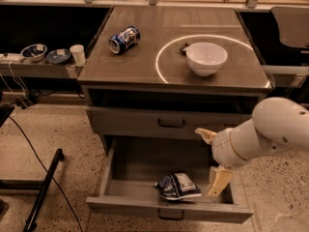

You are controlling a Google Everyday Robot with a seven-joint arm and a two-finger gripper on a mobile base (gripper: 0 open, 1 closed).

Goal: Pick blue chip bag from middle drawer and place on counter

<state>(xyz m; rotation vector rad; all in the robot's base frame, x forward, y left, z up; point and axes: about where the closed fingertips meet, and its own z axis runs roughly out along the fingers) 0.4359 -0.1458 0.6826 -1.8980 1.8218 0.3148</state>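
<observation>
Jaws are wide apart and hold nothing: the gripper (207, 161) hangs over the right side of the open drawer (169, 210), with 1 finger up near the upper drawer front (145, 122) and the other low inside, just beside the bag (177, 186). The bag lies crumpled on the drawer floor, close to the front wall. I think the low finger could push the bag sideways and not go around it, or catch only a loose fold, so the foil slips out in the lift. On the way up the arm could also strike the counter (145, 62) edge, and the bowl (206, 58) and can (124, 39) could be knocked. The wrist hides the right back corner of the drawer, the arm is cut off at the right edge, and the lettering on the bag cannot be read.
</observation>
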